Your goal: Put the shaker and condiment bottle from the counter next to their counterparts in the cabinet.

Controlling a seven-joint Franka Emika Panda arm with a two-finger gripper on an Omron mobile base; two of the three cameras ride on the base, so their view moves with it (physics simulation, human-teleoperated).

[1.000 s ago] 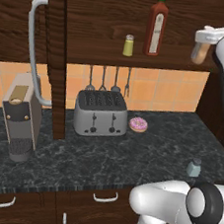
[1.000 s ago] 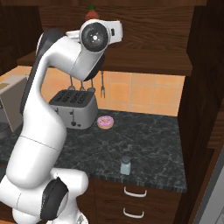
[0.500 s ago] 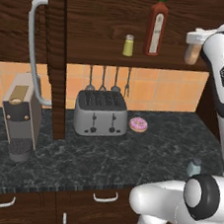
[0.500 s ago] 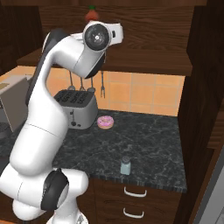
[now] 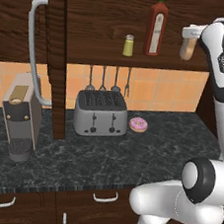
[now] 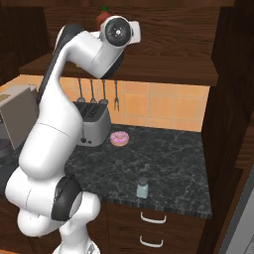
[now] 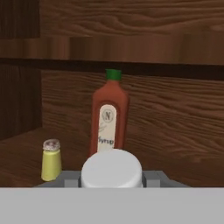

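The white arm has swung leftward since a second ago, carrying the small orange-amber condiment bottle with its pale whitish cap (image 5: 188, 45) closer along the shelf of the dark brown wood cabinet (image 5: 105, 61). The two-finger gripper (image 5: 191, 32) is clamped on that bottle just under the cap, holding it upright above the shelf, right of the tall glossy red sauce bottle with pale label and green cap (image 7: 109, 117) — sensible, since its partner stands there. Beside it sits the squat yellow-green shaker with a silver top (image 7: 51, 160). The pale blue-grey shaker with a narrower grey top (image 6: 143, 188) waits near the speckled dark stone counter's front edge (image 6: 163, 206).
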